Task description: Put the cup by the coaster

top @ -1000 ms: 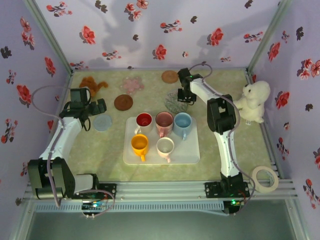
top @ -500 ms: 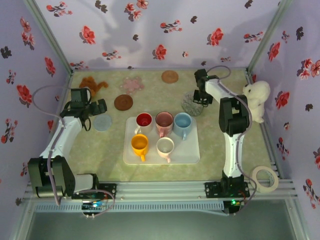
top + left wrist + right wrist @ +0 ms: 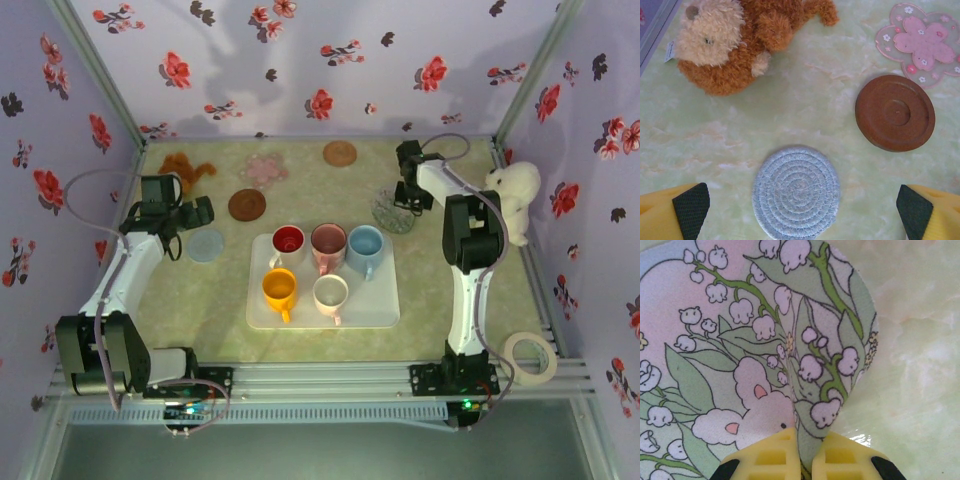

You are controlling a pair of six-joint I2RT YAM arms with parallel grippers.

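Step judged: coaster set-out, cup not yet handled. On the table (image 3: pixel 200 300) the white tray (image 3: pixel 385 310) carries all five cups, the blue cup (image 3: pixel 365 243) at its far right corner. The floral coaster (image 3: pixel 390 214) is held just beyond that corner, apart from the tray, near the white plush (image 3: pixel 512 200). It is pinched at its rim, and whether its far edge touches the table cannot be told.

Next move, as judged: the coaster is to be laid flat and released with bare table left beside it. A cup is then to be lifted off the tray and set down next to the coaster, not on it. The blue cup is nearest. The cups stand close together, so a clean descent between neighbours is called for.

Pose: the right arm (image 3: pixel 462 270) is stretched far forward, its wrist bent left toward the tray. The left arm (image 3: pixel 125 275) is reached forward on the left side and hovers above the table. The right claw (image 3: pixel 805 450) is clamped on the floral coaster's edge, and the sheet is creased between the yellow fingers. The left claw (image 3: pixel 801 209) is spread wide and holds nothing. It hangs over a woven blue coaster (image 3: pixel 796 191), with a brown round coaster (image 3: pixel 895 112) just beyond.
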